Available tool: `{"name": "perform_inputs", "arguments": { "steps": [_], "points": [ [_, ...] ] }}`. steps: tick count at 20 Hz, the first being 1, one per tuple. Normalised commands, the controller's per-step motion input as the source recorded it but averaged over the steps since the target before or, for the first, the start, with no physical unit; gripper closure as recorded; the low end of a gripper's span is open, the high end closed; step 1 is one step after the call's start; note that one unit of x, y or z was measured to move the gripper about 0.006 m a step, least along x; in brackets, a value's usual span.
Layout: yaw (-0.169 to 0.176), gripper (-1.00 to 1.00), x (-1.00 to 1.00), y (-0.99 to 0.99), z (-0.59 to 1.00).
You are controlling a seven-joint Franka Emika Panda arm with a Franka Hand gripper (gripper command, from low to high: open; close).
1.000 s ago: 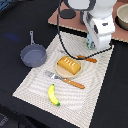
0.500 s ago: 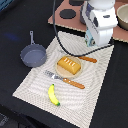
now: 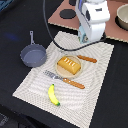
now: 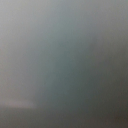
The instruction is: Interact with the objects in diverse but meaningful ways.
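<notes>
On the striped placemat (image 3: 95, 85), the banana (image 3: 52, 95) lies nearest the near edge, its long axis running toward the near corner; beyond it the fork (image 3: 64, 80) lies crosswise and the bread loaf (image 3: 68, 65) sits on a plate at the mat's middle, with the frying pan (image 3: 33, 55) just off the mat's edge on the exterior view's left. The arm (image 3: 93, 20) hangs upright over the far edge, so every item lies nearward of it, the orange-handled knife closest. Its fingers are hidden, the wrist view is a grey blur, and their state cannot be told.

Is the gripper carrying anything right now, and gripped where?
Cannot tell. The arm's white body hides the fingertips in the exterior view, and the wrist view is a blur. Bread loaf, banana and frying pan all lie untouched.
</notes>
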Motion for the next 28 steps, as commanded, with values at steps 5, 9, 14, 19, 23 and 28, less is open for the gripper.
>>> {"name": "perform_inputs", "arguments": {
  "steps": [5, 9, 14, 19, 23, 28],
  "points": [
    [0.059, 1.0, -0.98, 0.06, -0.05],
    [0.06, 1.0, -0.76, -0.01, -0.25],
    [0.06, 1.0, -0.69, -0.13, -0.43],
    [0.057, 1.0, -0.74, -0.18, -0.5],
    [0.043, 1.0, -0.78, -0.23, -0.55],
    [0.048, 1.0, -0.76, -0.2, -0.49]
  ]
}}
